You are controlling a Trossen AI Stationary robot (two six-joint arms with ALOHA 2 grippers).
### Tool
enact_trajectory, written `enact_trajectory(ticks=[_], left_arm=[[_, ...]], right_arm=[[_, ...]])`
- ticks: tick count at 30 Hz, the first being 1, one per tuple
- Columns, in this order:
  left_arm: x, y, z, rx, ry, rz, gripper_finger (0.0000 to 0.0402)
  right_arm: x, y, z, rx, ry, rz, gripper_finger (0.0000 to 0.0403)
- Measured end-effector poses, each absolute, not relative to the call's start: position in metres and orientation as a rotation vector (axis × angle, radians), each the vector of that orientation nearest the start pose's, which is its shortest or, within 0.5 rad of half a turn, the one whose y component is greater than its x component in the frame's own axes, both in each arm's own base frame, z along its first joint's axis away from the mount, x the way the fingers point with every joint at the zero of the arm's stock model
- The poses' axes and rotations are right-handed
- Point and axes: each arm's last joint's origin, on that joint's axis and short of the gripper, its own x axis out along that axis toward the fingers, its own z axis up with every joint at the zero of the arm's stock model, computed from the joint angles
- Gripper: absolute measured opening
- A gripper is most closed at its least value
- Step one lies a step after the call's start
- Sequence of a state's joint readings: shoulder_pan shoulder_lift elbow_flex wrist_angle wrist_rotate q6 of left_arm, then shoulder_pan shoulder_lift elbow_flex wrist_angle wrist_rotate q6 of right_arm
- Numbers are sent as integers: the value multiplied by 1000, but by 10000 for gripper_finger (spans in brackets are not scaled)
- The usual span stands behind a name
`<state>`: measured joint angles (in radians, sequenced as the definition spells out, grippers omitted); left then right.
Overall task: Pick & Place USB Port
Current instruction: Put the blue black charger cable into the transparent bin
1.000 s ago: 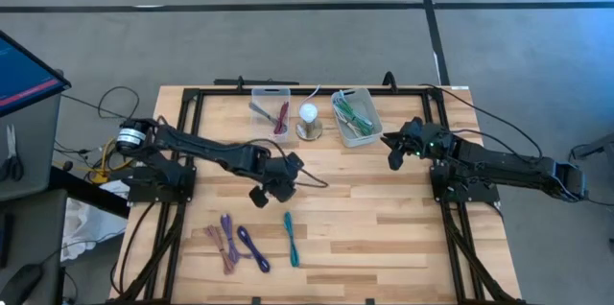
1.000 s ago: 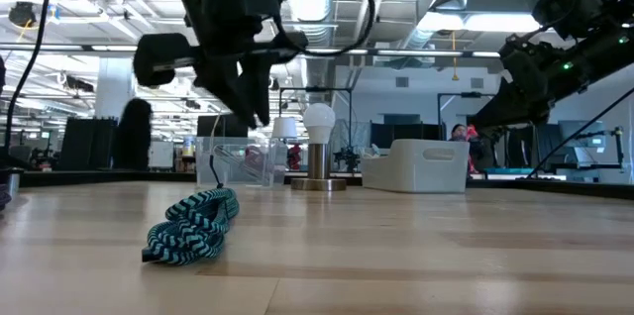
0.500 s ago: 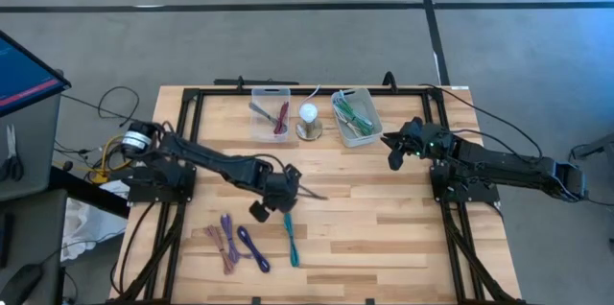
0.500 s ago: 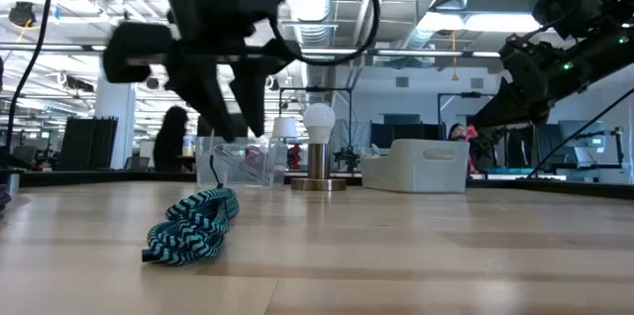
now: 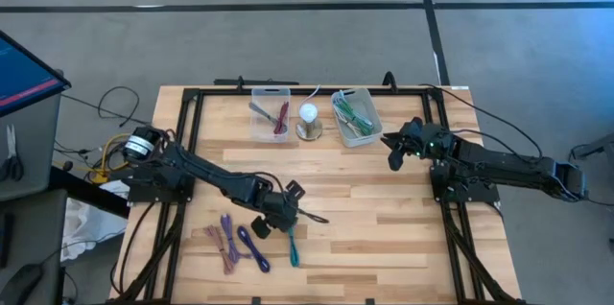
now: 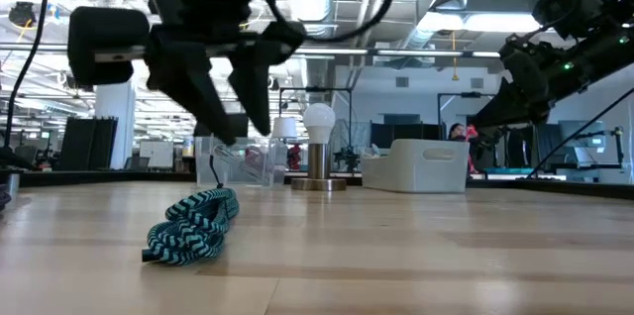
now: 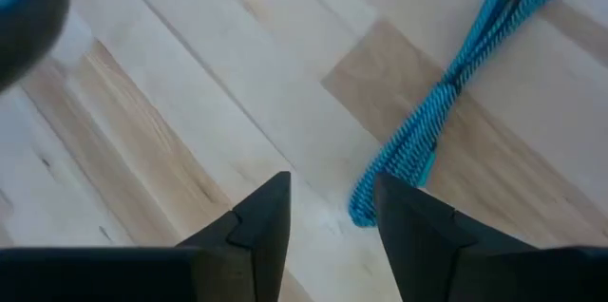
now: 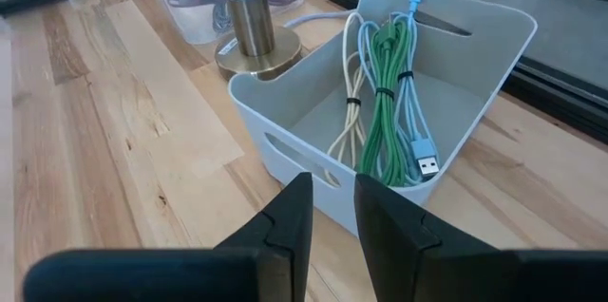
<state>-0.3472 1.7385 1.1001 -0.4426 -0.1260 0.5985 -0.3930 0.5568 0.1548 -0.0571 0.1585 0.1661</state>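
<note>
A teal braided cable point(image 5: 290, 240) lies bundled on the wooden table near its near edge; the low view shows the cable point(image 6: 193, 226) resting flat. My left gripper point(image 5: 284, 213) hovers open just above the cable's far end, pointing down. In the left wrist view my left gripper point(image 7: 332, 209) has the teal cable's point(image 7: 446, 103) end beside one fingertip, without touching. My right gripper point(image 5: 391, 154) waits raised on the right, next to a white bin point(image 5: 369, 125). In its wrist view my right gripper point(image 8: 331, 198) shows a narrow gap between the fingers.
Purple and mauve cable bundles point(image 5: 235, 242) lie left of the teal one. At the far edge stand a clear bin point(image 5: 271, 113) with cables, a bulb lamp point(image 5: 308, 121), and the white bin point(image 8: 494, 36) holding green and white cables point(image 8: 389, 103). Bare wood lies mid-table.
My left gripper has moved toward the table's near edge and downward, from mid-table to just over the far end of the teal cable. The cable has not moved. My right arm has kept still.
</note>
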Motion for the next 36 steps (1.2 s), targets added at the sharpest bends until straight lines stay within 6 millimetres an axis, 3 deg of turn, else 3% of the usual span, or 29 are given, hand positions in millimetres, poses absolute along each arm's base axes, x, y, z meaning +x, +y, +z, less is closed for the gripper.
enact_trajectory(ticks=[13,36], left_arm=[[326,-117,158,701,1038,-574,143],[333,-119,136,633,1066,-616,117]], right_arm=[[118,-54,157,217,442,-577,75],[117,-53,155,220,472,-578,75]])
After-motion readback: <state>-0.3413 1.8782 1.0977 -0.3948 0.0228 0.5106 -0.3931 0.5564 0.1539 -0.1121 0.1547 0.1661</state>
